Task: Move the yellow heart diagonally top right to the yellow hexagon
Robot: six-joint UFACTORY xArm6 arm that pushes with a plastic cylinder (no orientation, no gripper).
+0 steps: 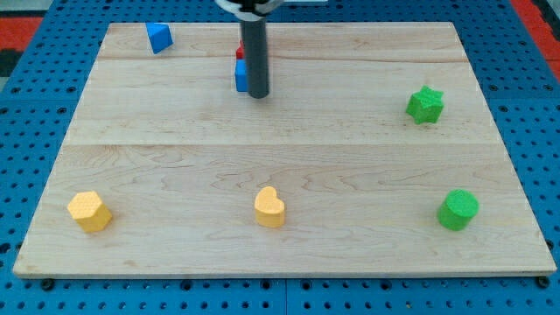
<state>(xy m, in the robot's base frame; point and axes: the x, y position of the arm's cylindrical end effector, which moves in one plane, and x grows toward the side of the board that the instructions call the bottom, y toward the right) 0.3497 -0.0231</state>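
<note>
My tip (258,94) beside (touching, perhaps) blue block (241,76)

My tip (258,94) is parked just right of a blue block (241,79) with a red block (239,52) above that, yellow heart (269,208) well below me, yellow hexagon (89,211) way down-left, green star (425,105) far off right.

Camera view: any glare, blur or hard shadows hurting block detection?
Camera view: even, diffuse light, no glare on the wooden board; soft short shadows under the yellow heart and yellow hexagon; edges sharp; my tip partly hides a blue block and a red one behind.
</note>
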